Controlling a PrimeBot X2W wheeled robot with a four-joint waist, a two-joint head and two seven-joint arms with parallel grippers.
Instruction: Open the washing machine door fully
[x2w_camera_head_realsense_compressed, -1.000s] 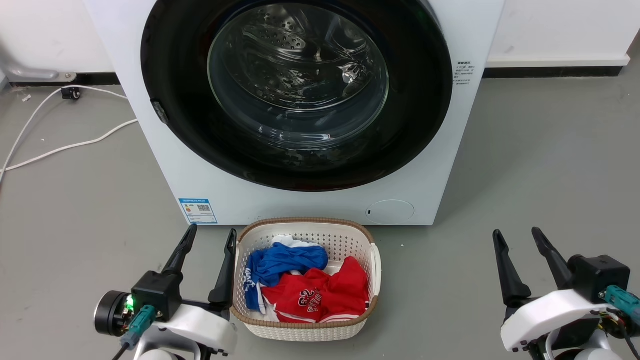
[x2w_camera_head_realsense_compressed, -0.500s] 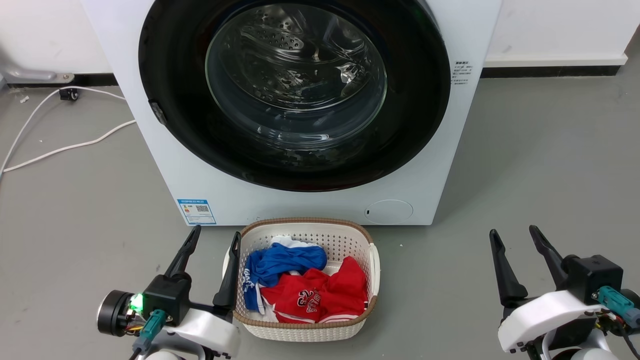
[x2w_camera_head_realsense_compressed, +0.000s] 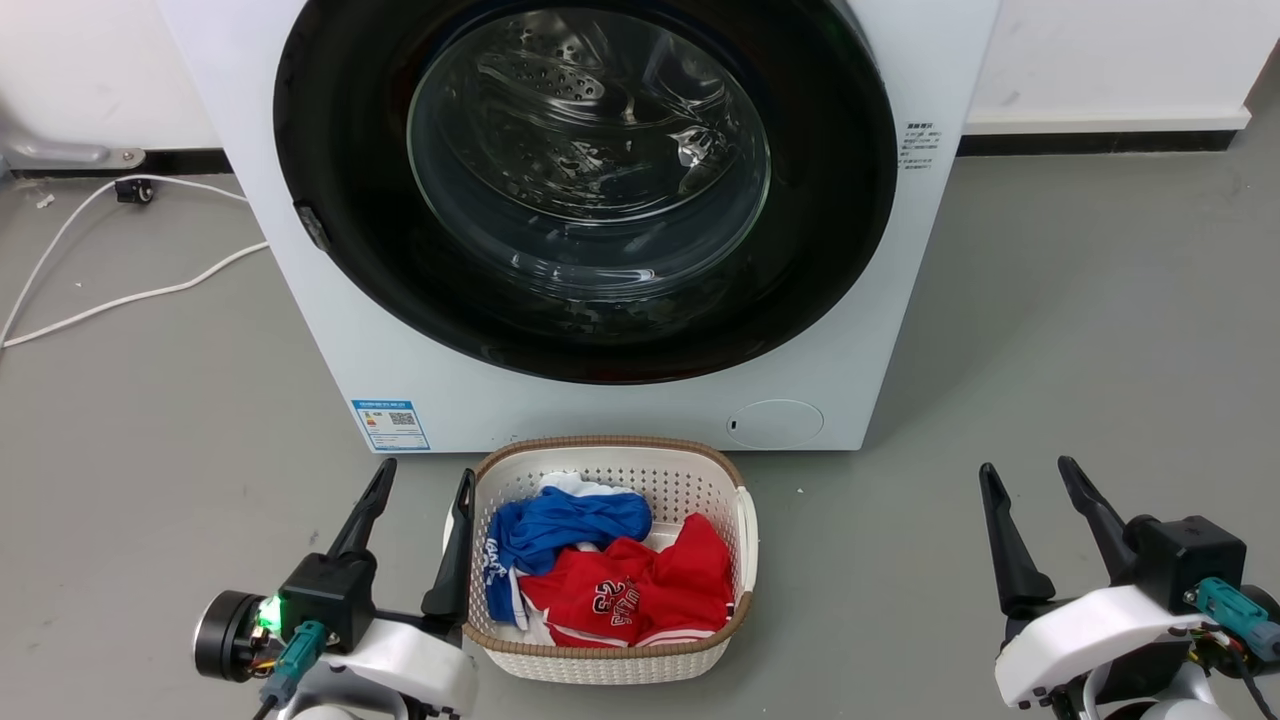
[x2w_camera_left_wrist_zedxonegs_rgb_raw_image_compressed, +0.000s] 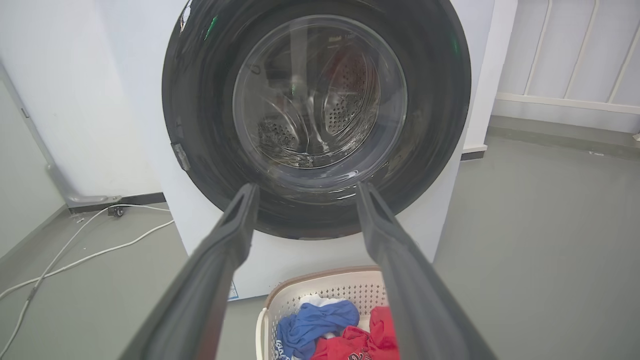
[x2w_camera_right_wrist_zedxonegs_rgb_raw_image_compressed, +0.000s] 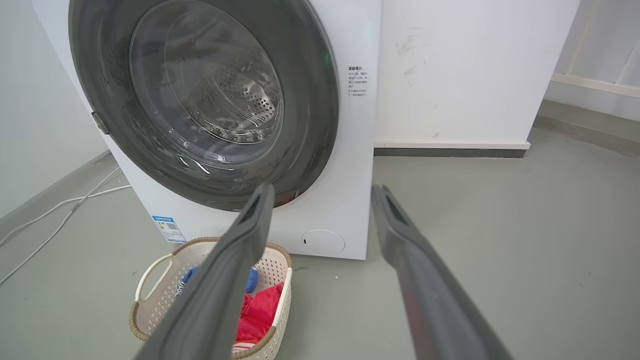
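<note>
Change: cam nudged only; round glossy black washing machine door (x2w_camera_head_realsense_compressed: 588, 180) shut as before, no progress.
Head: left gripper (x2w_camera_head_realsense_compressed: 428, 468), right gripper (x2w_camera_head_realsense_compressed: 1027, 466) low, fingers spread, empty.
L wrist: door (x2w_camera_left_wrist_zedxonegs_rgb_raw_image_compressed: 316, 115) ahead, untouched.
R wrist: door (x2w_camera_right_wrist_zedxonegs_rgb_raw_image_compressed: 200, 100) up-left, well apart.

A laundry corner in a bare, plain room: a white front-loading washing machine (x2w_camera_head_realsense_compressed: 350, 350) stands on a smooth grey floor (x2w_camera_head_realsense_compressed: 1050, 350) against white walls (x2w_camera_head_realsense_compressed: 1100, 50) with a dark skirting strip (x2w_camera_head_realsense_compressed: 1090, 143) along their foot. Just near of it sits a white laundry basket (x2w_camera_head_realsense_compressed: 610, 660) holding red and blue clothes (x2w_camera_head_realsense_compressed: 620, 590), and a loose white cable (x2w_camera_head_realsense_compressed: 130, 297) trails over the floor at far left
</note>
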